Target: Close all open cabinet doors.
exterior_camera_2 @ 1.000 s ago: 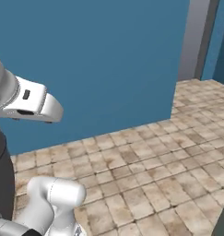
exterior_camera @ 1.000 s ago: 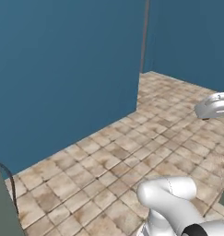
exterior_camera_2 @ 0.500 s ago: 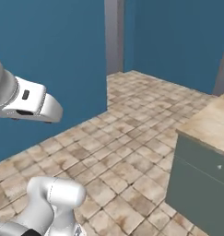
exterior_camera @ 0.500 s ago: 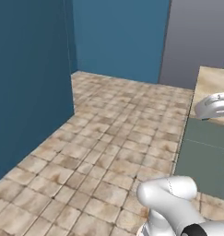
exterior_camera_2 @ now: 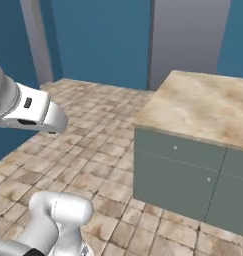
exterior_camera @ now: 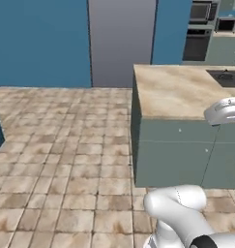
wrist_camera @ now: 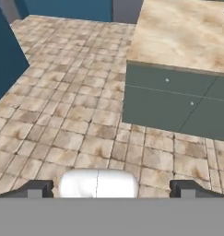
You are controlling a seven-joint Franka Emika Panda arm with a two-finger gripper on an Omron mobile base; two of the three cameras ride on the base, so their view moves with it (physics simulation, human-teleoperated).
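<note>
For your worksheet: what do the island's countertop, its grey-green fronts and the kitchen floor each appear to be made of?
Countertop: looks like polished beige stone, given its mottled veining; it may be laminate.
Grey-green fronts: flat matt painted panels, probably wood, with small pale knobs.
Floor: square stone-look tiles, mottled tan, with visible grout lines.

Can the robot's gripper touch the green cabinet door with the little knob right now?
Probably not yet. The gripper hangs open over bare floor tiles, with the cabinet door off ahead; nothing blocks the way.
</note>
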